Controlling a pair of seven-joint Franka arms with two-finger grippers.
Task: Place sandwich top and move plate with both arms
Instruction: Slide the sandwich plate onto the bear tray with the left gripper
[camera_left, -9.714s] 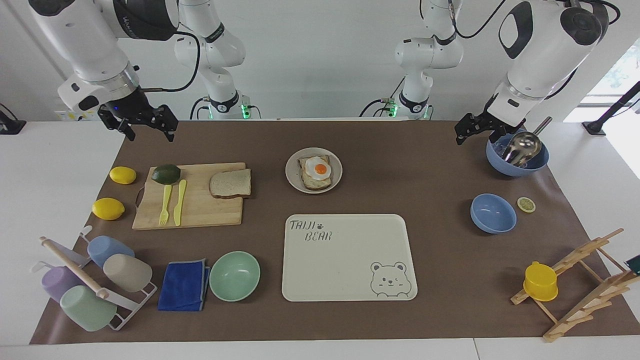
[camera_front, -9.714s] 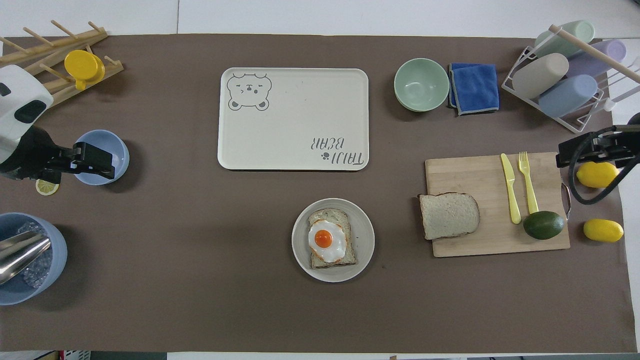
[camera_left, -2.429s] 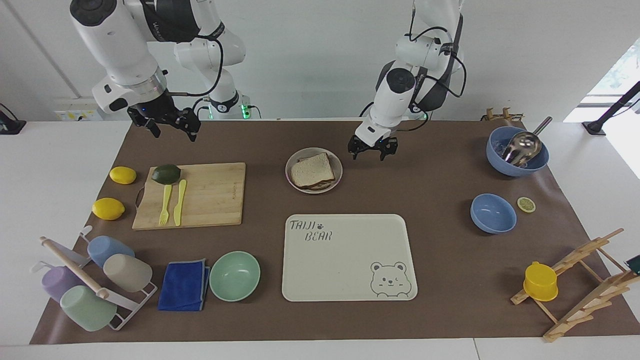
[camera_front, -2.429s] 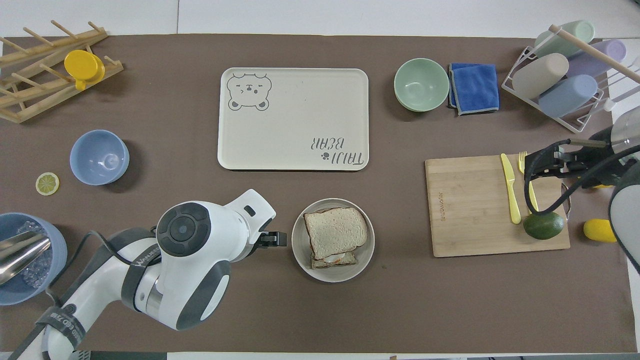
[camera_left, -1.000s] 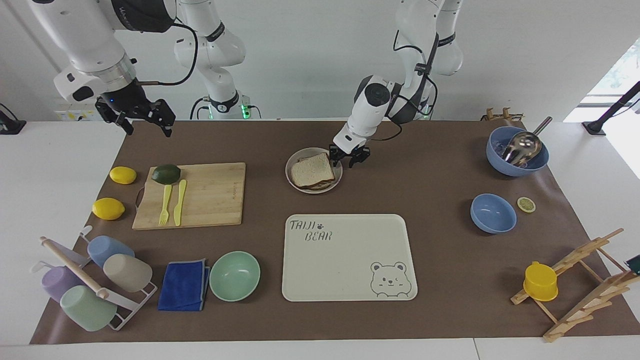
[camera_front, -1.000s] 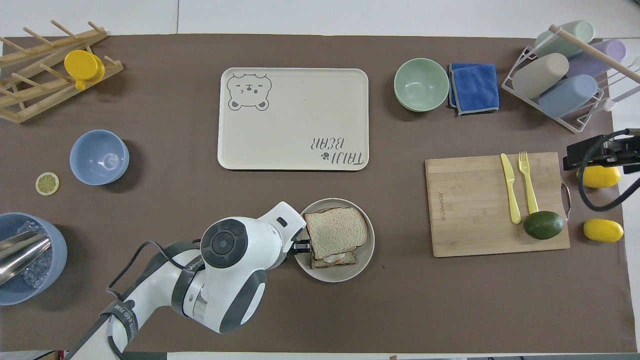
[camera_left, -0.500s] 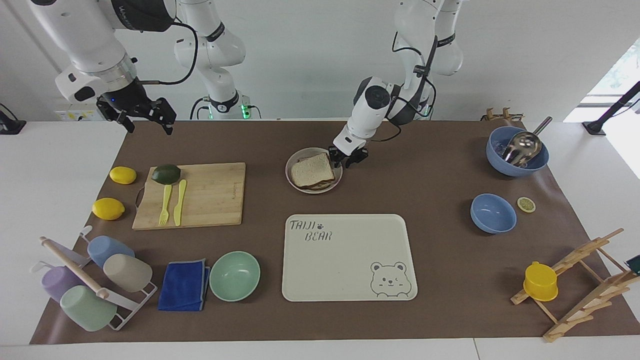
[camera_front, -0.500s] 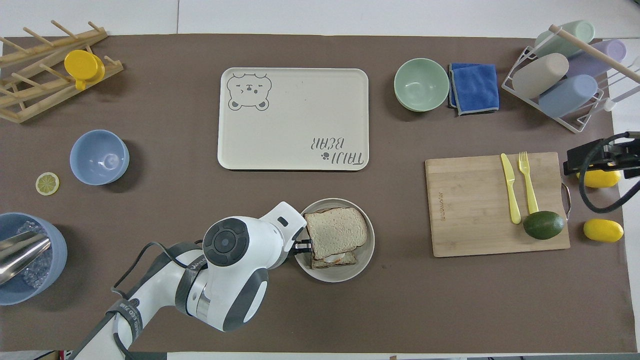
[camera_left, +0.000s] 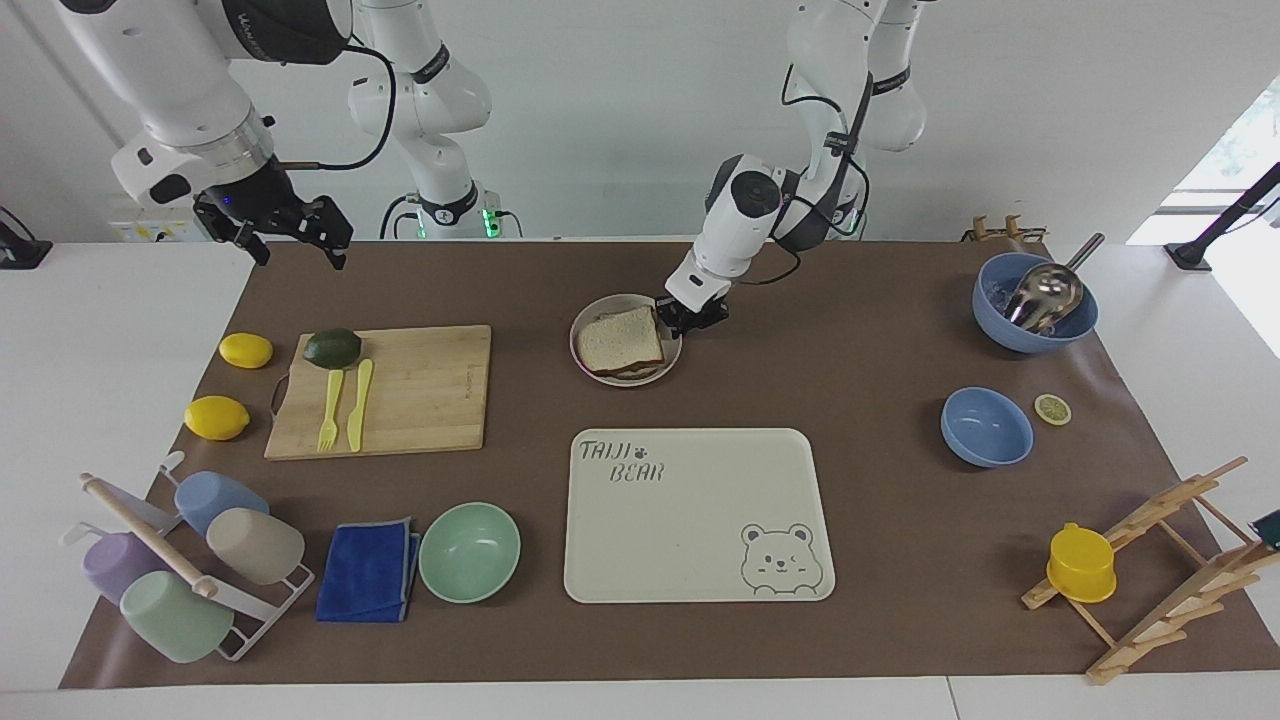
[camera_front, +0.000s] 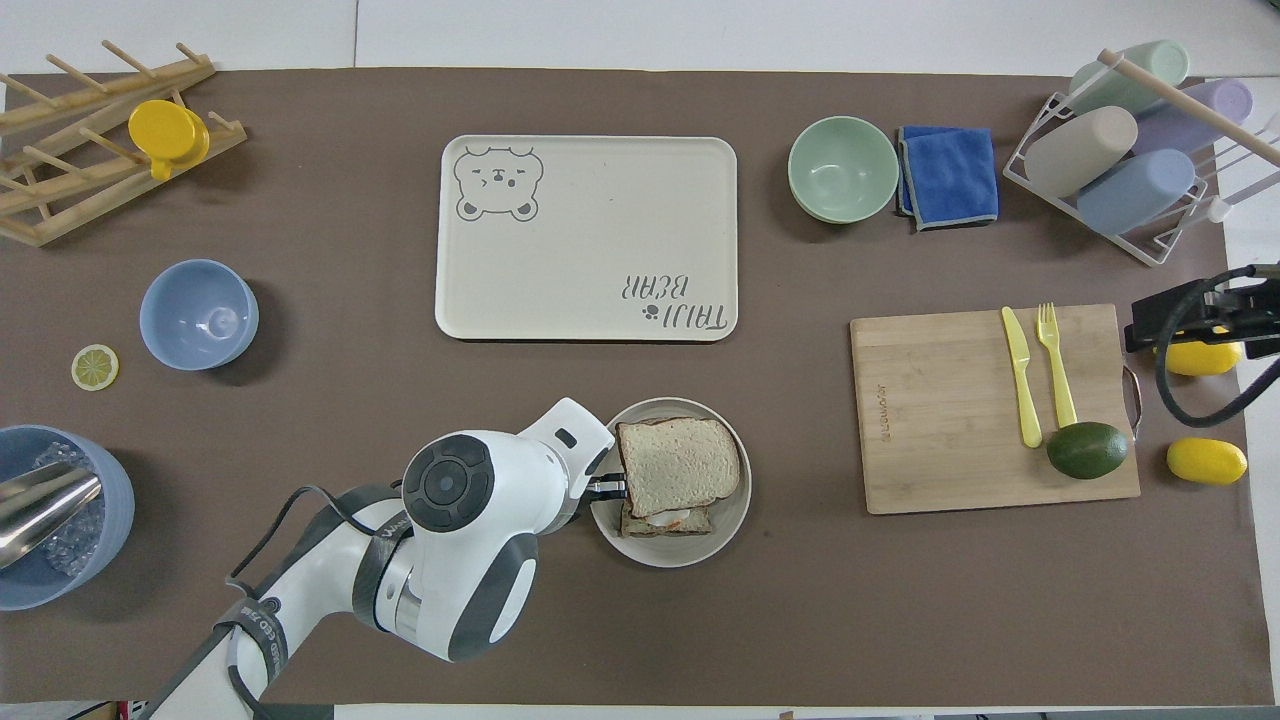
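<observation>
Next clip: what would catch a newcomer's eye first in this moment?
The left gripper is down at the rim of the plate, on its left-arm side, where the sandwich top lies over the egg toast. The right gripper waits in the air at the right arm's end. The cream tray lies farther from the robots than the plate.

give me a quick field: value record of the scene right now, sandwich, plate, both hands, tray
sandwich top: lies on the egg toast, on the plate
plate: on the brown mat, nearer to the robots than the bear tray
left hand: down at the plate's rim, on the side toward the left arm's end of the table; appears shut on the rim
right hand: open, up over the mat's side edge at the right arm's end, waiting
bear tray: nothing on it
cutting board: holds a fork, knife and avocado
</observation>
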